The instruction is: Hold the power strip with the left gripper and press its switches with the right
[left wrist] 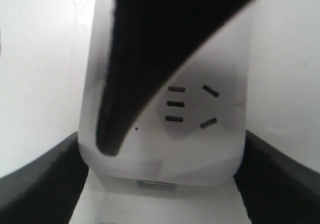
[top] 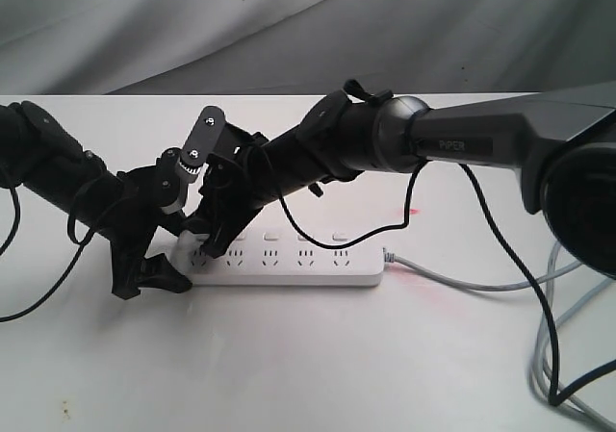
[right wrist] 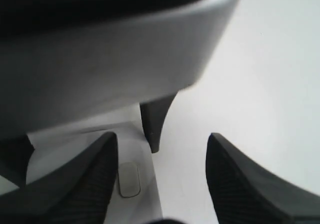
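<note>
Overhead, right gripper (top: 216, 241) across power strip (top: 318, 274).

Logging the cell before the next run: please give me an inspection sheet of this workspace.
Surface: plain white tabletop, one small red light spot.
Job's things: long white plastic power strip lying flat, small white push-button switches facing up.
Clutter: nothing seen.
Grippers: black left gripper clamps the strip's end; black right gripper open at that end's switch.
Cables: grey strip cable trails right; black arm cables hang loose.
Surroundings: grey draped cloth behind.
</note>
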